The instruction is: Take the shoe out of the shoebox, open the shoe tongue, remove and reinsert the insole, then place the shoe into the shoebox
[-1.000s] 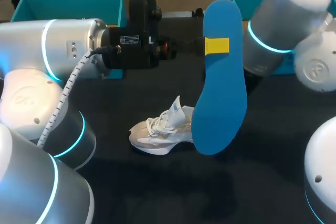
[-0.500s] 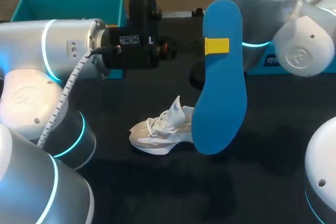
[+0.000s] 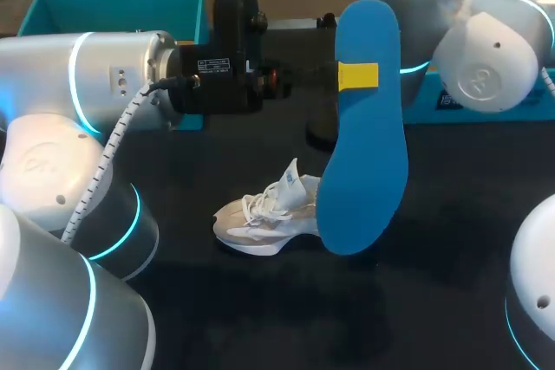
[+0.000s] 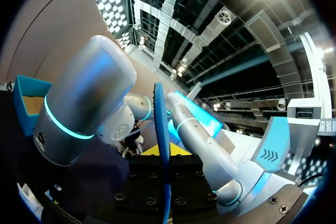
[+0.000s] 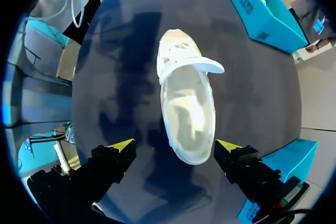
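**Insole out and ready to go back in**

We judge the step in hand to be reinserting the insole [image 3: 364, 136]. Our left gripper [image 3: 358, 75] is clamped on it near its upper end, one yellow tip pressed flat on the blue face. The left wrist view shows the insole edge-on between the two fingers. It hangs upright above the tabletop [image 3: 260, 309], broad end down, and hides the heel of the shoe [image 3: 264, 214].

The shoe lies near the middle of the tabletop with its toe toward 9 o'clock and its tongue [image 3: 293, 178] raised. The teal shoebox [image 3: 121, 8] stands at 11 o'clock.

Our right gripper [image 5: 175, 146] hangs above the shoe with its fingers spread wide, holding nothing. The heel sits below the gap between them, and the mouth of the shoe faces up.

To do this well, we should pin the heel or collar with the right gripper first. We would then tilt the insole and feed its broad end in under the tongue. We should release only once it lies flat.
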Robot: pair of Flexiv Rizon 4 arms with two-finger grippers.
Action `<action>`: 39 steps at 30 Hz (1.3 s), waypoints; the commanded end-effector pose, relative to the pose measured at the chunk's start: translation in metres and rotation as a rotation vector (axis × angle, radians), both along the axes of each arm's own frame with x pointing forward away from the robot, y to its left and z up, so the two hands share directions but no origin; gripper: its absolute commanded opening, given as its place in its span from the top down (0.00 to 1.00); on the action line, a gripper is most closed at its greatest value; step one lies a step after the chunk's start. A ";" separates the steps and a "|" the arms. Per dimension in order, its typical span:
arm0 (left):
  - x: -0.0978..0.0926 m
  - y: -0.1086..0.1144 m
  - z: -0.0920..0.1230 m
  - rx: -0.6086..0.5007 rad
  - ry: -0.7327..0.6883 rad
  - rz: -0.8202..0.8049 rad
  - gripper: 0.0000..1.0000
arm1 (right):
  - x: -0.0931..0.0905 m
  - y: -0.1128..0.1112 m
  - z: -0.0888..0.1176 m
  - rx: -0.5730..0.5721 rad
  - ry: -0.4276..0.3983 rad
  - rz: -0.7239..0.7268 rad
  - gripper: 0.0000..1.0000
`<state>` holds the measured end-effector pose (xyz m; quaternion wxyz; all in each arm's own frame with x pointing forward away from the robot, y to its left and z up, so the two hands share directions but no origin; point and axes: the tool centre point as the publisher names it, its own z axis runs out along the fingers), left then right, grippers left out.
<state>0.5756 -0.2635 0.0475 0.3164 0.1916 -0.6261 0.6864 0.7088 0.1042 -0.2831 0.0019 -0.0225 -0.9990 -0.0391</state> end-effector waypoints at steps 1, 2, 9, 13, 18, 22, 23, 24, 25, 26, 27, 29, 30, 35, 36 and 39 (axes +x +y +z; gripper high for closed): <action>-0.006 -0.001 0.000 -0.004 0.003 0.012 1.00 | -0.001 0.000 -0.001 -0.005 -0.003 -0.002 0.00; -0.006 -0.001 0.000 -0.004 0.003 0.012 1.00 | -0.001 0.000 -0.001 -0.005 -0.003 -0.002 0.00; -0.006 -0.001 0.000 -0.004 0.003 0.012 1.00 | -0.001 0.000 -0.001 -0.005 -0.003 -0.002 0.00; -0.006 -0.001 0.000 -0.004 0.003 0.012 1.00 | -0.001 0.000 -0.001 -0.005 -0.003 -0.002 0.00; -0.006 -0.001 0.000 -0.004 0.003 0.012 1.00 | -0.001 0.000 -0.001 -0.005 -0.003 -0.002 0.00; -0.006 -0.001 0.000 -0.004 0.003 0.012 1.00 | -0.001 0.000 -0.001 -0.005 -0.003 -0.002 0.00; -0.006 -0.001 0.000 -0.004 0.003 0.012 1.00 | 0.000 0.001 0.000 -0.005 -0.005 0.006 0.00; -0.006 -0.001 0.000 -0.004 0.003 0.012 1.00 | 0.001 0.004 0.001 -0.015 -0.006 0.019 0.00; -0.006 -0.001 0.000 -0.004 0.003 0.012 1.00 | 0.003 0.006 0.001 -0.015 -0.006 0.021 0.00; -0.006 -0.001 0.000 -0.004 0.003 0.012 1.00 | 0.005 0.008 0.001 -0.011 -0.008 0.027 0.00; -0.006 -0.001 0.000 -0.004 0.003 0.012 1.00 | 0.006 0.011 0.001 -0.013 -0.011 0.032 0.00; -0.006 -0.001 0.000 -0.004 0.003 0.012 1.00 | 0.010 0.017 0.001 -0.016 -0.013 0.041 0.00; -0.006 -0.001 0.000 -0.004 0.003 0.012 1.00 | 0.011 0.020 0.000 -0.011 -0.016 0.046 0.00; -0.006 -0.001 0.000 -0.004 0.003 0.012 1.00 | 0.024 0.029 -0.014 -0.004 -0.009 0.041 0.00; -0.006 -0.001 0.000 -0.004 0.003 0.012 1.00 | 0.027 0.031 -0.017 -0.005 -0.008 0.038 0.00; -0.006 -0.001 0.000 -0.004 0.003 0.012 1.00 | 0.037 0.033 -0.025 0.000 -0.012 0.036 0.00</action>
